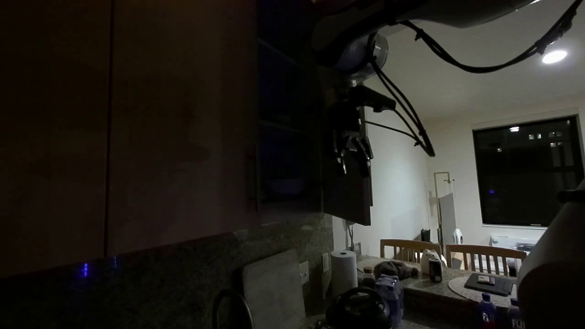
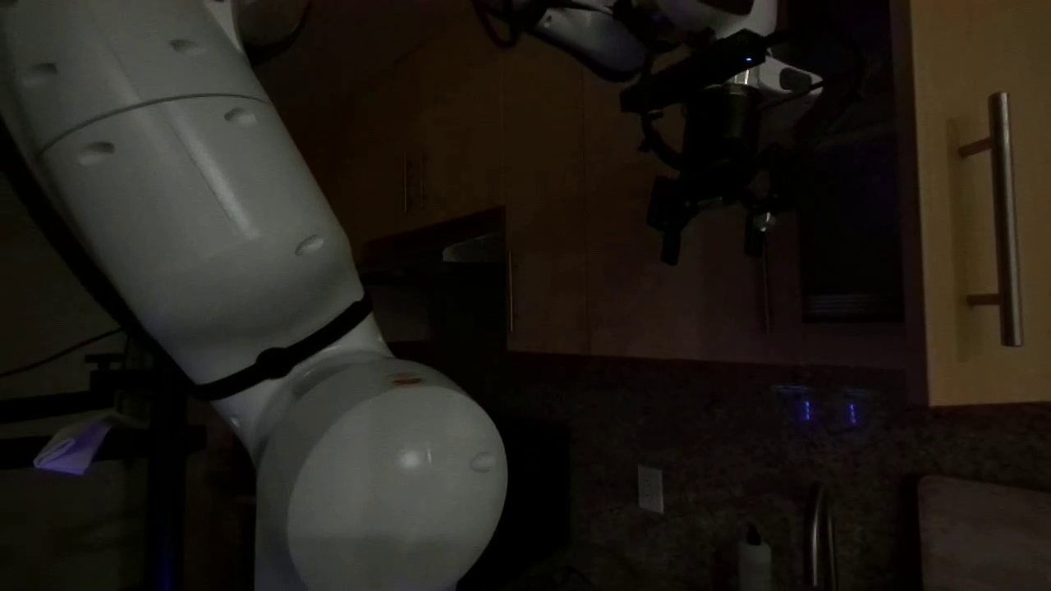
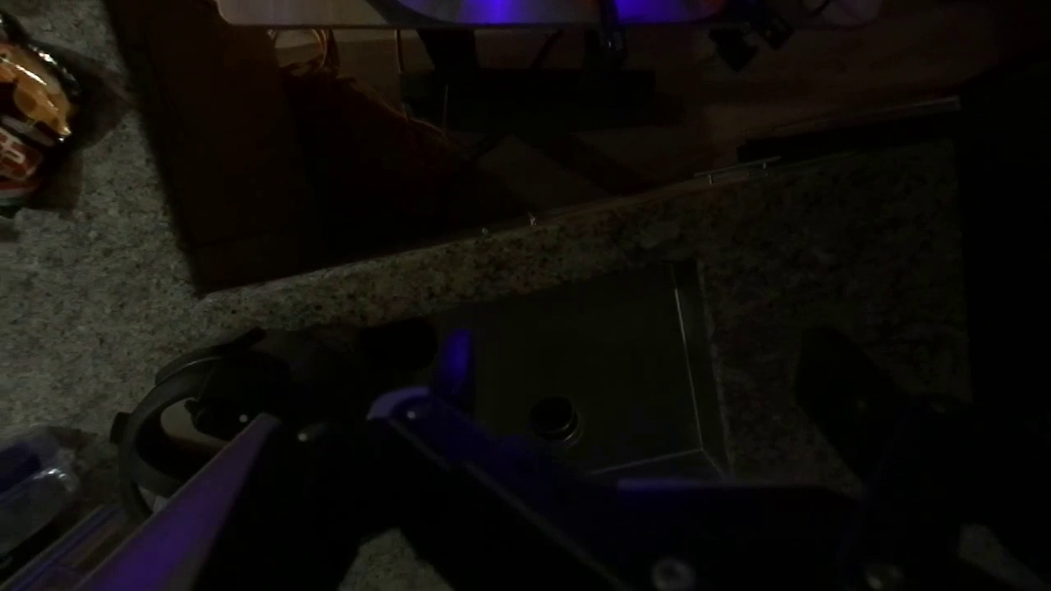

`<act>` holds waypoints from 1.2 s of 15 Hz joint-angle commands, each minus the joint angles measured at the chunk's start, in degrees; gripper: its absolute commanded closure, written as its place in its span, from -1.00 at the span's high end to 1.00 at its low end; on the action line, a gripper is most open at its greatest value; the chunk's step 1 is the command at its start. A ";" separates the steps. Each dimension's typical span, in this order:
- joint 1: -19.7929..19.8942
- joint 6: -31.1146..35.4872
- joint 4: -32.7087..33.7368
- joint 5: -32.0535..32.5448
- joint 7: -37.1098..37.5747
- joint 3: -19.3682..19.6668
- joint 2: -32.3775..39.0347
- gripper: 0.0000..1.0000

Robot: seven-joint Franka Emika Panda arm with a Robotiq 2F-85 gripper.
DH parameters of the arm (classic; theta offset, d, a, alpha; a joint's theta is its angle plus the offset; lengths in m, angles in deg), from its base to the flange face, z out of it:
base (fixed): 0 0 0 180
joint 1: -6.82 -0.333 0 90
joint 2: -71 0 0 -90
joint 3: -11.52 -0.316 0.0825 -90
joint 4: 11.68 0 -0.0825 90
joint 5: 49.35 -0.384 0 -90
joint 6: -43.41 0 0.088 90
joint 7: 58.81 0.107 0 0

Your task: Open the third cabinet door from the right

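The wrist view looks down over the sink [image 3: 616, 353].

Beneath my gripper [image 2: 713, 246] I have open air down to the sink [image 3: 595, 353], and the open cabinet bay [image 1: 290, 155] gives room near it, but the swung-out door [image 2: 969, 222] bars one side and the closed wide door [image 1: 183, 137] with its bar handle [image 2: 767, 291] the other.
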 commanded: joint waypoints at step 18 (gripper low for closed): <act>7.55 17.37 4.70 2.07 53.67 -5.30 2.17 1.00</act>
